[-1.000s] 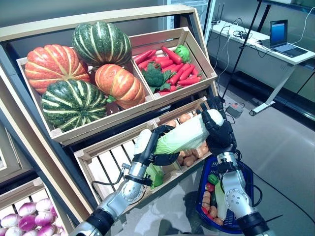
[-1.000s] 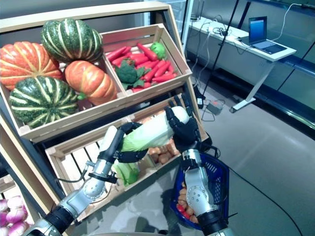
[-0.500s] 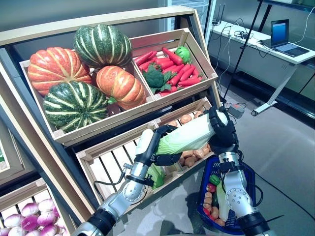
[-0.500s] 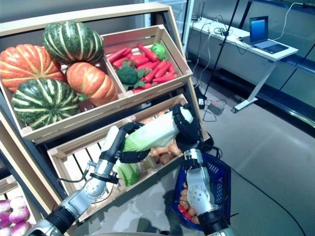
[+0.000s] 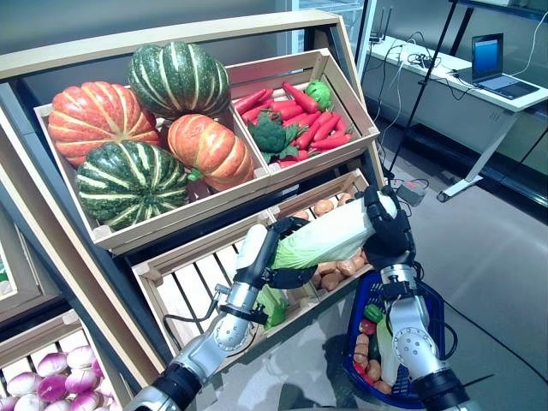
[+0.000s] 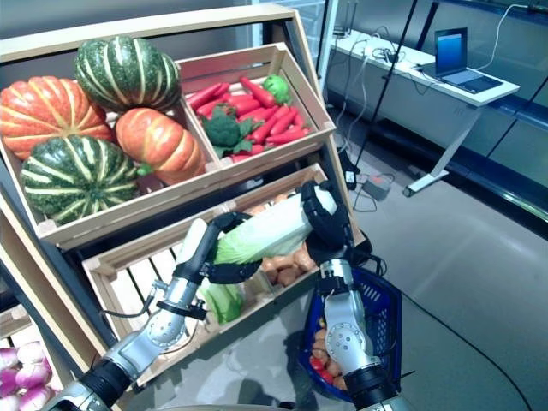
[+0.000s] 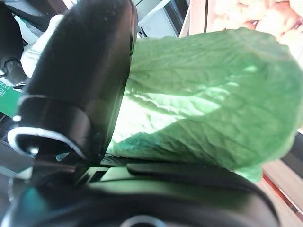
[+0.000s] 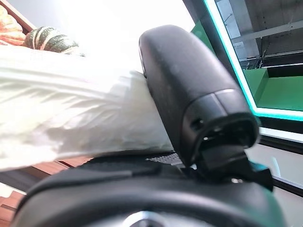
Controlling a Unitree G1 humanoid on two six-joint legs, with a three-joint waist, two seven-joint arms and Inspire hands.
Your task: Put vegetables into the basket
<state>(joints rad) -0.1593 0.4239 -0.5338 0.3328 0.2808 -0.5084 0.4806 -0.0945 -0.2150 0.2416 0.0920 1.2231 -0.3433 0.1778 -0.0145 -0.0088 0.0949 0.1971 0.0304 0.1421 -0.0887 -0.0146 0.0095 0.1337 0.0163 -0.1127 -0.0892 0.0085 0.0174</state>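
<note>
A long napa cabbage [image 5: 325,240], green at one end and white at the other, is held in the air in front of the stand's lower crates. My left hand [image 5: 278,257] is curled round its green leafy end [image 7: 199,99]. My right hand [image 5: 387,235] is curled round its white end [image 8: 71,118]. The blue basket [image 5: 431,318] stands on the floor below my right hand, with several small red, orange and green vegetables and a pale long one in it.
A wooden stand [image 5: 51,231] with slanted crates rises right behind the cabbage. A white desk [image 5: 445,81] with a laptop stands at the far right. Open grey floor lies to the right of the basket.
The cabbage and both hands have shifted slightly up and to the right over the second; in the last half second nothing has visibly moved.
</note>
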